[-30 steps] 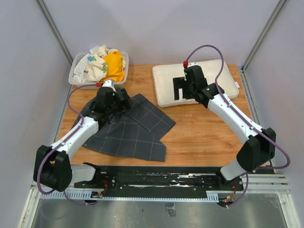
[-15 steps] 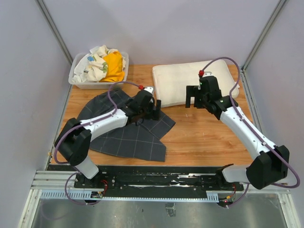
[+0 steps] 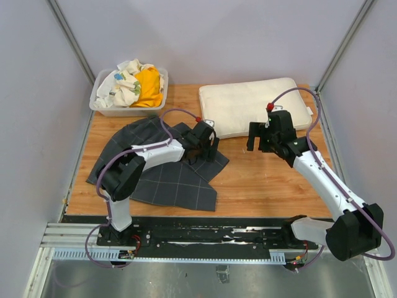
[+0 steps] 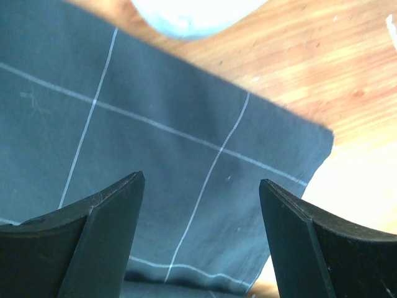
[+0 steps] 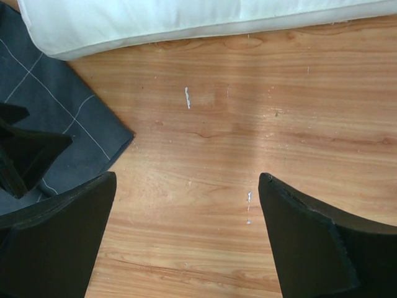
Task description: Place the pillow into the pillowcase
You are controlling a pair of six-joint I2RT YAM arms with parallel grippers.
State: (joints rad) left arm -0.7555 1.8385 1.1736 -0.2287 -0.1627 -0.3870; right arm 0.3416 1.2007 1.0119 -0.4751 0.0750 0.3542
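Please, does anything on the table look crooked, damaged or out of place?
Only the pillowcase: it lies skewed on the table, with one layer folded over another instead of spread flat. The pillow looks whole, and nothing is spilled.

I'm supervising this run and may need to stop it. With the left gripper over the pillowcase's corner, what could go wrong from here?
The left gripper, open over the flat pillowcase corner, may pinch both layers together, which would keep the mouth closed. The right gripper hangs open over bare table close by. The left gripper shows at the edge of the right wrist view, so the arms could collide.
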